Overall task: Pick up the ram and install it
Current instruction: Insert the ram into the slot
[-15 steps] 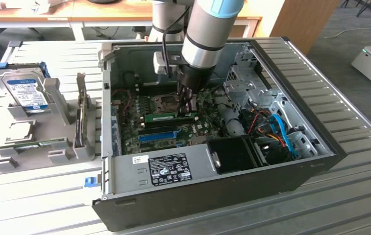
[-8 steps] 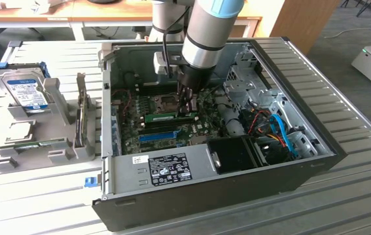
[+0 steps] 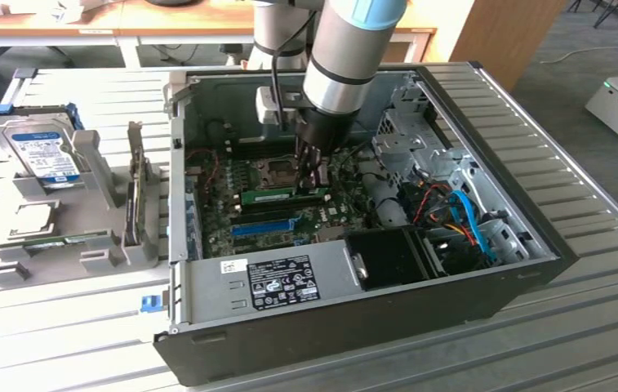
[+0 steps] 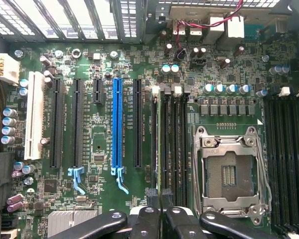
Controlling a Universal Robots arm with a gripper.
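The ram point(image 3: 282, 194) is a narrow green stick lying along a memory slot on the motherboard point(image 3: 221, 229), inside the open computer case point(image 3: 396, 327). My gripper point(image 3: 314, 184) reaches straight down into the case and hangs over the stick's end toward the exterior view's right. In the wrist view the ram point(image 4: 155, 144) shows edge-on as a thin line in the slot beside three empty black memory slots point(image 4: 175, 144). My gripper point(image 4: 159, 195) is shut, and its black fingertips point(image 4: 152, 193) are closed on the ram's near end.
A bright blue expansion slot point(image 4: 117, 124) runs parallel to the ram, and the bare CPU socket point(image 4: 229, 172) lies on the other side. A black fan point(image 3: 396, 257) and coloured cables point(image 3: 461, 216) crowd the case's front corner. A hard drive point(image 3: 45, 155) stands in a grey rack point(image 3: 91, 245) outside.
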